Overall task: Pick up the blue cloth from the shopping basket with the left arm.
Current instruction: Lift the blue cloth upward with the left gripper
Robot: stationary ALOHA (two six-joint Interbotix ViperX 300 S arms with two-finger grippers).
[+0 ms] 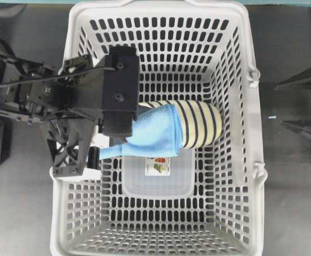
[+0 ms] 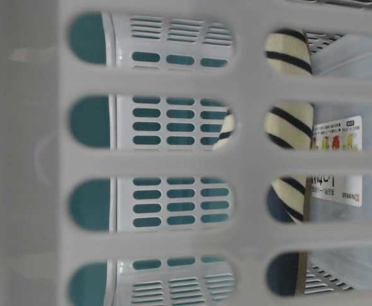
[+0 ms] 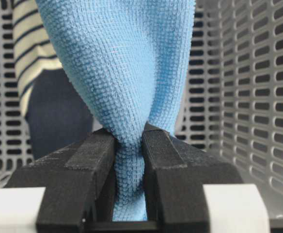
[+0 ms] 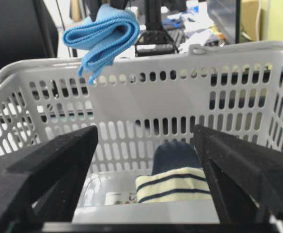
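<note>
Blue cloth (image 3: 122,87) pinched in L arm fingers (image 3: 95,160), hanging above basket (image 4: 146,104); R fingers (image 4: 64,167) apart.

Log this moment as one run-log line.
left gripper: shut on blue cloth | cloth: lifted above shopping basket rim | right gripper: open, idle outside basket | striped slipper, clear container: in basket

The left arm (image 1: 65,96) reaches in from the left side, its boxy wrist held over the basket. The left gripper (image 3: 129,160) has its 2 fingers pinched tight on the blue cloth (image 3: 122,73). The right gripper (image 4: 146,160) sits spread wide, holding nothing.
</note>
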